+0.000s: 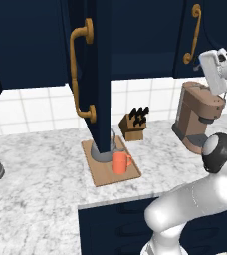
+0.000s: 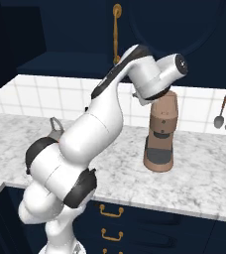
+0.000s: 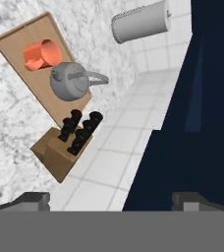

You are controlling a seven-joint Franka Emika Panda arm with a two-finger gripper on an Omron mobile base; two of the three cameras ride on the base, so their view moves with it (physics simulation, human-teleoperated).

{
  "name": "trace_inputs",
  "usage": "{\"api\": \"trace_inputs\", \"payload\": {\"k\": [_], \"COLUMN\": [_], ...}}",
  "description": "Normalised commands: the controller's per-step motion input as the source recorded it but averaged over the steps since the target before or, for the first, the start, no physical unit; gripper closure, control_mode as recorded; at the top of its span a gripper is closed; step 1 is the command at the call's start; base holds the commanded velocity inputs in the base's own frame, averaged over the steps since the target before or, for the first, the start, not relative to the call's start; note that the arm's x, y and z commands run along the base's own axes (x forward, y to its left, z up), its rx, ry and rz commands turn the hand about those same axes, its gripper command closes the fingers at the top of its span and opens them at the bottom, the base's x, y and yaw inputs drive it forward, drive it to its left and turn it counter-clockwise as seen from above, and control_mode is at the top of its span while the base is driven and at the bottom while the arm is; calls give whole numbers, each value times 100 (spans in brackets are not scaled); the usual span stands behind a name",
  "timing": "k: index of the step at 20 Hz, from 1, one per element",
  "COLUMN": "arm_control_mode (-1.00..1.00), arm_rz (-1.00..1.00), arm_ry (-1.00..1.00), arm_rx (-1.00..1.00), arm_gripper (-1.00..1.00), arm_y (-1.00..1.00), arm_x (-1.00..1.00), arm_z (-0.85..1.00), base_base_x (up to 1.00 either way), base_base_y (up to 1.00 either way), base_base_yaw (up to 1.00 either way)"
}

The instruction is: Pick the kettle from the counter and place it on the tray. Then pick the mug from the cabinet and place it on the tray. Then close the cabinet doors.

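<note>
Kettle [image 3: 69,82] & mug [image 3: 38,55] both sit on tray [image 3: 15,42], touching. Gripper [image 3: 111,199] wide open, holds nothing. You've only the doors left: door [image 1: 96,74] stands open.

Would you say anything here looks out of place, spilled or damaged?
Nothing is spilled or damaged. The kettle and mug stand upright on the tray. The one loose end is a cabinet door standing open over the counter.
</note>
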Motion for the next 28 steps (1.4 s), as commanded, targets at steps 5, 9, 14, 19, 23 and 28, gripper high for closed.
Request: {"api": "trace_inputs", "payload": {"k": [5, 9, 14, 19, 23, 28], "arm_control_mode": [-100, -100, -100, -100, -100, -100], "arm_rz": [-21, -15, -17, -14, -2, -3], "arm_ry": [-24, -18, -15, -5, 0, 6], "arm_rx": [-1, -3, -3, -2, -17, -28], "arm_gripper": [-100, -100, -100, -100, -100, -100], "arm_y": [54, 85, 59, 38, 29, 53], "arm_x": [-49, -42, -59, -65, -14, 1], "arm_z": [-96, -2, 13, 2, -18, -34], "base_base_x": [0, 0, 0, 0, 0, 0], "base_base_y": [0, 0, 0, 0, 0, 0], "base_base_yaw": [0, 0, 0, 0, 0, 0]}}
